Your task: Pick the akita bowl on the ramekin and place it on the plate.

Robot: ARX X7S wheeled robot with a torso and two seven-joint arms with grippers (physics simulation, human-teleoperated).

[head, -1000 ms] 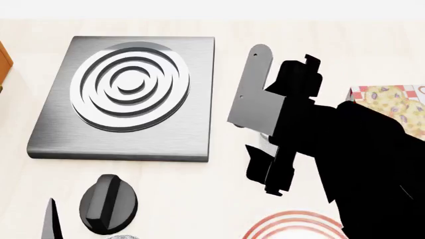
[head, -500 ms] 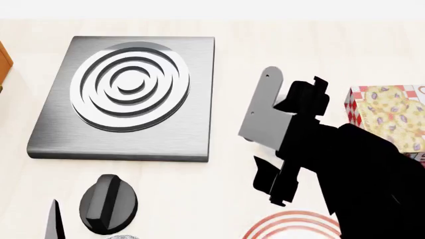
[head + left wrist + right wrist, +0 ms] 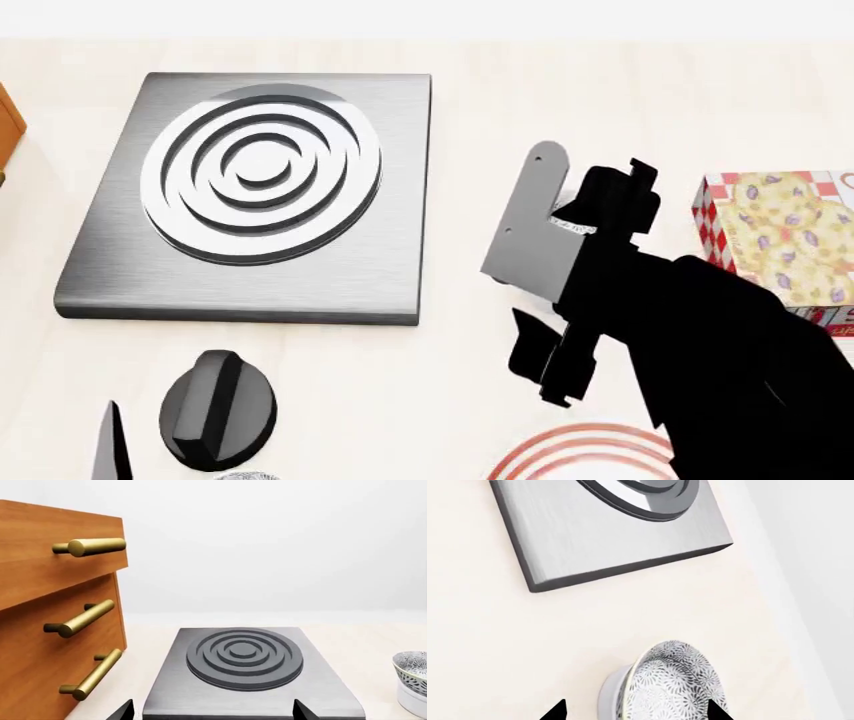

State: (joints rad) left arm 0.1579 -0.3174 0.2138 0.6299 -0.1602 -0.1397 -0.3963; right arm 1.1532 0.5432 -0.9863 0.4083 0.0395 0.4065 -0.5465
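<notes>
Two right end effector (image 3: 635,711) fingertips flank the akita bowl (image 3: 672,685).

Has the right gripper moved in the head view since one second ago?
Yes. The right gripper, seen against the fixed stove plate, has shifted away from it, toward the patterned box, and a little lower.

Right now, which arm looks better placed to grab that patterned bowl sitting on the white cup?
The right arm. Its claw sits open, one fingertip on each side of the akita bowl on the ramekin. The left wrist view catches that bowl only at its far edge, across the burner plate.
</notes>
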